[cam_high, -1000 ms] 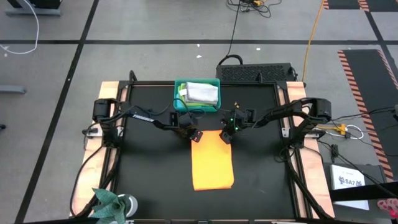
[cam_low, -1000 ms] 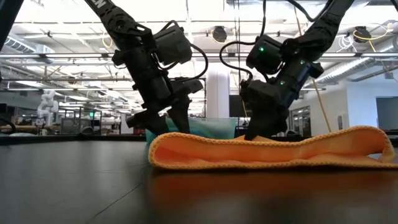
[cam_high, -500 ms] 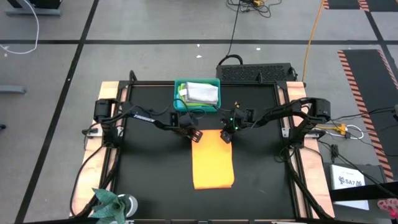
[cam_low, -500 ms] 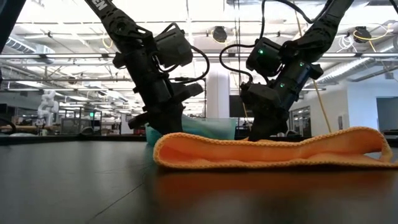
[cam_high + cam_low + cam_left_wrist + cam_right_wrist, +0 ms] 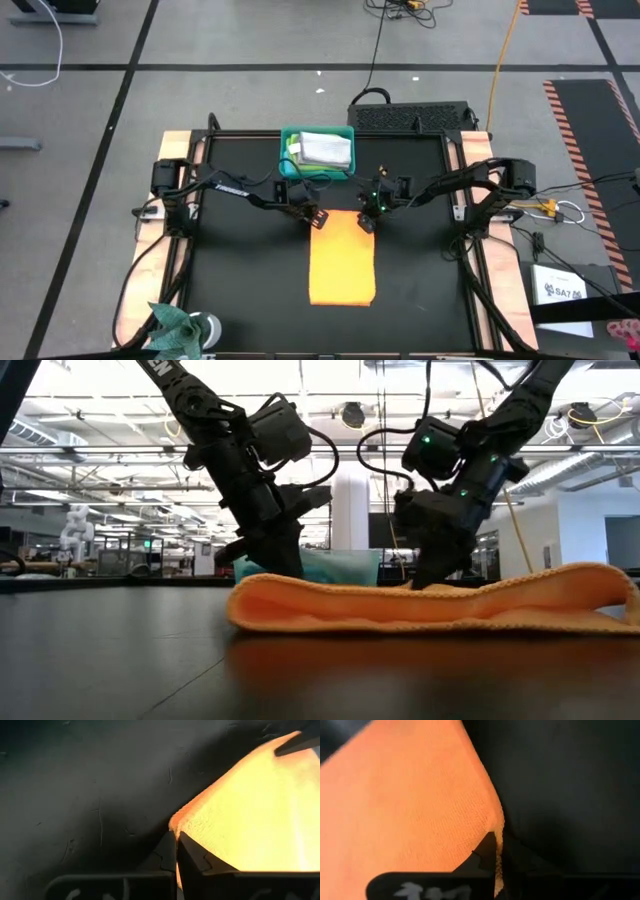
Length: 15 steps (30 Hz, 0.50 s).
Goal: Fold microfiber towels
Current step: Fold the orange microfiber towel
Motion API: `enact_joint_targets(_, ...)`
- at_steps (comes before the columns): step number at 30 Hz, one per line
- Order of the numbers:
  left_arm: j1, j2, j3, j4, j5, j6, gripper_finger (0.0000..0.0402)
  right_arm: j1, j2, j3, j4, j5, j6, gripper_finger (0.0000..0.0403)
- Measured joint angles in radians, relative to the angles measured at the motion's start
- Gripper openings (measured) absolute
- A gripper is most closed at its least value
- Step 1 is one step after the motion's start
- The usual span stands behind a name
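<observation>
- While both arms bend low over the far end of the cloth, the orange-yellow microfiber towel [image 5: 342,257], a soft rectangle already doubled over, lies flat on the black desk [image 5: 240,270] near its middle, long side running toward the near edge.
- Left end effector [image 5: 313,217]: closed tight on the towel's far left corner; the left wrist view shows the fingers pinched together with the hem between them.
- Right end effector [image 5: 366,219]: likewise clamped on the far right corner, cloth edge caught between its fingers in the right wrist view.
- Handling, as judged: light, limp, slightly grippy pile; it will sag and drape once lifted, so corner pinches are the proper hold and both corners should travel together.
- Pose: both arms reach inward from the desk's sides, wrists tilted down steeply, fingertips at desk level in the low view.
- Teal plastic bin [image 5: 316,151] stands just beyond, holding a light grey folded cloth [image 5: 326,149].
</observation>
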Motion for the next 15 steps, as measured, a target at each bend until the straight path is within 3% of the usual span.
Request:
enact_joint_targets(6,0.0,-0.025,0.011,0.002,0.004,-0.001,0.0001,0.026,-0.04,0.001,-0.109,0.03,-0.015,0.0001)
enact_joint_targets(15,-0.014,-0.06,0.027,-0.009,-0.016,0.016,0.0001,0.067,-0.05,0.001,-0.101,0.054,0.006,0.0001)
